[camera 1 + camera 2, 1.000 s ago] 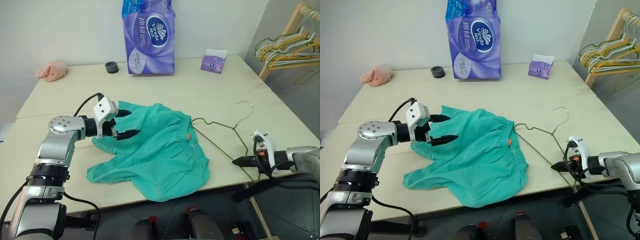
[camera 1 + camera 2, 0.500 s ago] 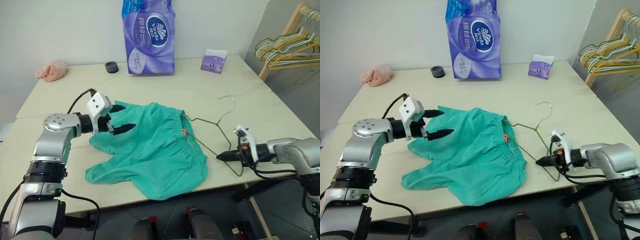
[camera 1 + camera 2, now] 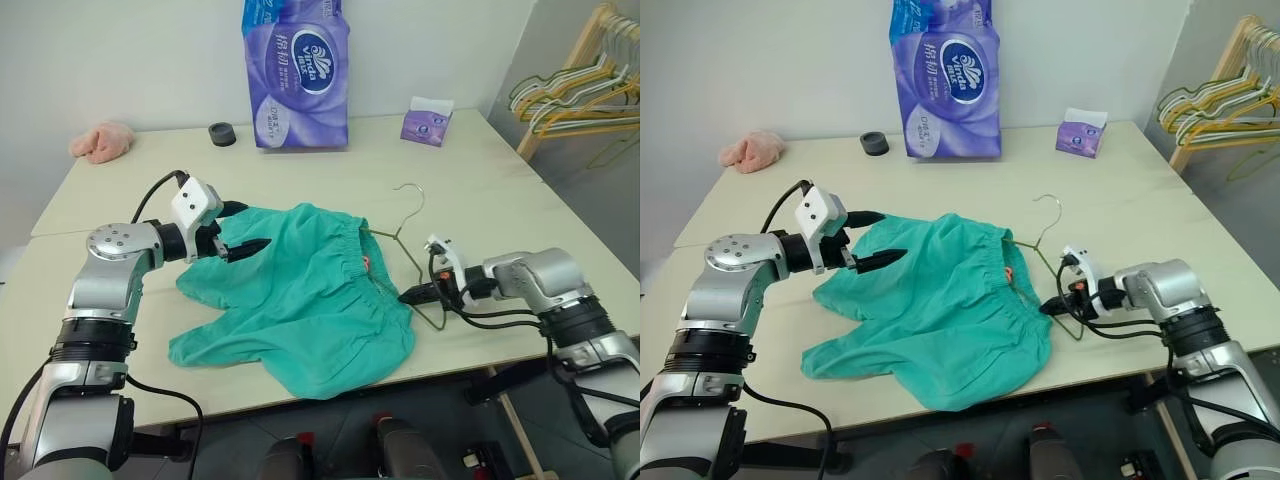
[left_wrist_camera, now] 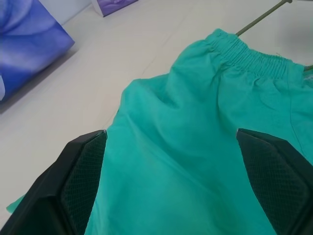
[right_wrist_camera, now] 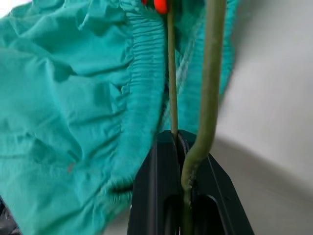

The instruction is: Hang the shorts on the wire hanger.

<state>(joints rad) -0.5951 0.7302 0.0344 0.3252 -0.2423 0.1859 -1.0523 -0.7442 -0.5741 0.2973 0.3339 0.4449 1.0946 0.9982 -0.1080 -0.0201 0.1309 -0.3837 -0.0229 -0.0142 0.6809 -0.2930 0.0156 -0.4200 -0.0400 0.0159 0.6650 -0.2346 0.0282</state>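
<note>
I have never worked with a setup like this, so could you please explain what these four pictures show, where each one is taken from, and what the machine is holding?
This is a humanoid robot with two arms, each ending in a two-fingered black tool. The two wide pictures come from a stereo camera on its head, looking down over a table. The two close-ups come from cameras on its wrists, looking along each tool's fingers.

On the table lie green shorts, a thin wire hanger, a purple tissue pack, a small purple box, a black ring and a pink cloth. More hangers hang on a rack at the right.

The right tool is shut on the wire hanger, whose far corner reaches the waistband of the shorts. The left tool is open, over the shorts' far edge, holding nothing.
</note>
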